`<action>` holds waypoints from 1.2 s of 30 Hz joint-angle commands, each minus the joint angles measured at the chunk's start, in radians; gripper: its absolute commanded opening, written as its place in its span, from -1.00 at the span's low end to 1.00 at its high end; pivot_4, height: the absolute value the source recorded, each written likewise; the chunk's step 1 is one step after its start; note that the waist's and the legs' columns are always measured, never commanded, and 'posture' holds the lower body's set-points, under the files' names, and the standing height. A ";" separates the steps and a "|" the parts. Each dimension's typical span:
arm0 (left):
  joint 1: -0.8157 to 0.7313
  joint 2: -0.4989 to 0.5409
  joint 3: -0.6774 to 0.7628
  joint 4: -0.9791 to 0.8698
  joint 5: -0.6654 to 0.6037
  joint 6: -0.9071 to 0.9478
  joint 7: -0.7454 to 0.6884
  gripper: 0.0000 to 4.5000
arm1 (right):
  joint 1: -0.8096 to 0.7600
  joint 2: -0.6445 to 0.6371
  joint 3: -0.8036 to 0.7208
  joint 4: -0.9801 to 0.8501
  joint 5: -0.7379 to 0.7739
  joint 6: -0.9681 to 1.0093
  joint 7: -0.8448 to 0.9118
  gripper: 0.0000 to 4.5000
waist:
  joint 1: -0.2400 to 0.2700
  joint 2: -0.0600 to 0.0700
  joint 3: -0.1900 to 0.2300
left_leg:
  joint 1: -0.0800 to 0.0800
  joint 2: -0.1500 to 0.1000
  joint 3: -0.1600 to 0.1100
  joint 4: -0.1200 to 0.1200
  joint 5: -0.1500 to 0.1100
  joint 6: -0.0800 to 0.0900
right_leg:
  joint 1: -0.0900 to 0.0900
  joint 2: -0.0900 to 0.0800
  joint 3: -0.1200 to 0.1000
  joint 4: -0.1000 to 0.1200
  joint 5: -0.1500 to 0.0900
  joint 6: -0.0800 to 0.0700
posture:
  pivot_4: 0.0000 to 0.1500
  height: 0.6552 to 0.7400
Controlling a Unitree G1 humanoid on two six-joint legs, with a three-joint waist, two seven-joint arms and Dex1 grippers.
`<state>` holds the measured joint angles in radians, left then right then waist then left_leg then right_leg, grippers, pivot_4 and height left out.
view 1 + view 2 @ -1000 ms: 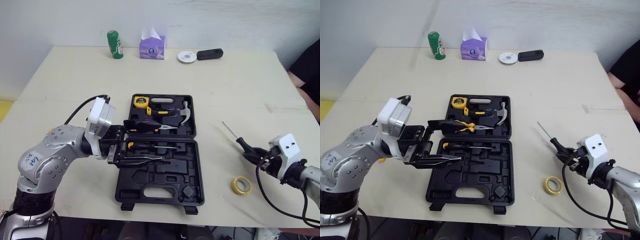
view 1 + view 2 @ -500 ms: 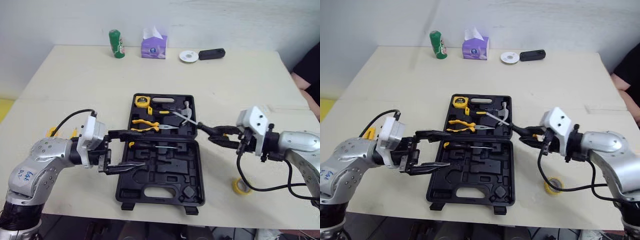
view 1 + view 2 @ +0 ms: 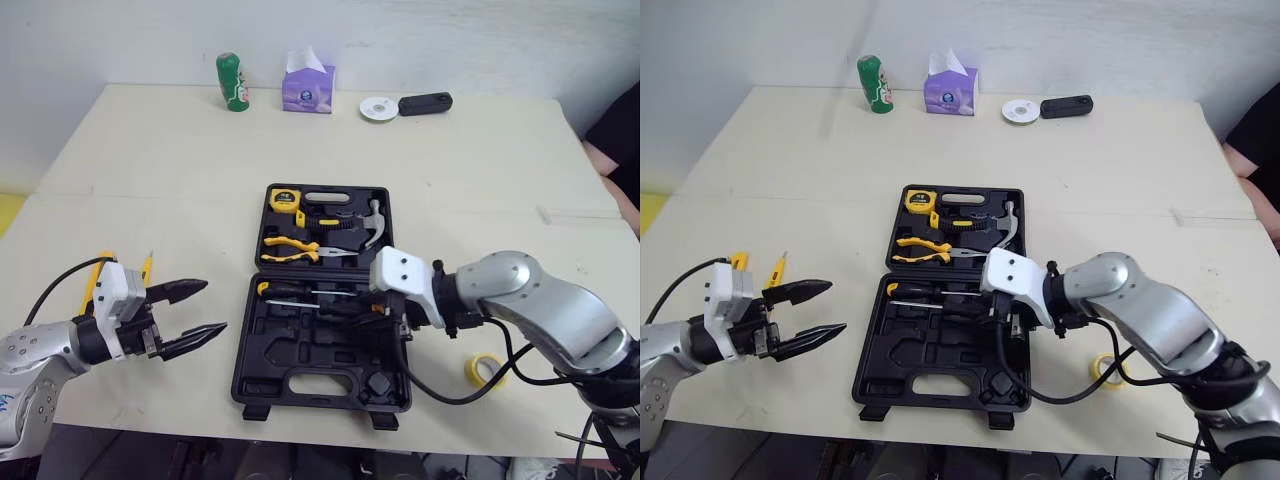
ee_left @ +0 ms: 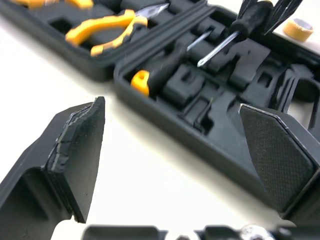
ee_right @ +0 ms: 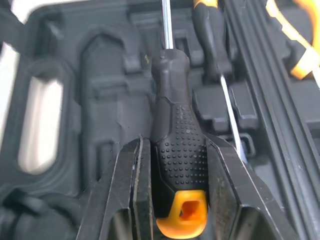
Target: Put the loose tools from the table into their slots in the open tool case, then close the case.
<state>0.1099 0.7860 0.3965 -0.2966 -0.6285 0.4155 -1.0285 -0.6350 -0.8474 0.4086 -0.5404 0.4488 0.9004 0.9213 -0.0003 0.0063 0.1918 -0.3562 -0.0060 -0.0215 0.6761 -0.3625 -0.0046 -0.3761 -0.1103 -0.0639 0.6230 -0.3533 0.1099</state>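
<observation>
Clamping the screwdriver (image 5: 172,100) by its handle, our right gripper (image 5: 174,140) lines it up lengthwise over a slot in the tool case's (image 3: 320,372) half by the bench's (image 3: 150,180) front edge. Our left gripper (image 3: 213,306) hovers, jaws apart, off the case's left edge, which we judge leaves room.

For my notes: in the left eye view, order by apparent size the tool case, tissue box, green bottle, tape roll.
tool case
tissue box
green bottle and tape roll, too close to rank (roll nearer)

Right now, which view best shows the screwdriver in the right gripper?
Right wrist view: the screwdriver is close up, clamped in the right gripper. The left wrist view shows it far off; the eye views mostly hide it.
</observation>
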 commanded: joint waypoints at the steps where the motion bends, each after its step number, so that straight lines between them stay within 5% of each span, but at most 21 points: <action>1: 0.034 0.001 0.039 -0.035 0.001 -0.020 0.008 1.00 | -0.050 -0.026 0.080 0.006 -0.134 -0.064 0.014 -0.55 | -0.001 0.000 0.000 | 0.000 0.000 0.000 0.000 0.000 0.000 | 0.000 0.000 0.000 0.000 0.000 0.000 | 1.00 1.00; 36: -0.003 -0.005 -0.019 -0.027 0.011 -0.030 0.033 1.00 | -0.007 0.008 0.092 0.052 -0.282 -0.091 0.093 -0.55 | -0.004 0.000 0.000 | 0.000 0.000 0.000 0.002 0.000 0.000 | 0.000 0.000 0.000 0.003 0.000 0.000 | 1.00 1.00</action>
<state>0.1154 0.7857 0.3726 -0.3083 -0.6200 0.4029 -0.9974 -0.6587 -0.8461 0.4996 -0.4710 0.1784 0.7971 1.0152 -0.0045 0.0059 0.1916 -0.3558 -0.0063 -0.0212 0.6784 -0.3625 -0.0045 -0.3758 -0.1104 -0.0639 0.6258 -0.3532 0.1099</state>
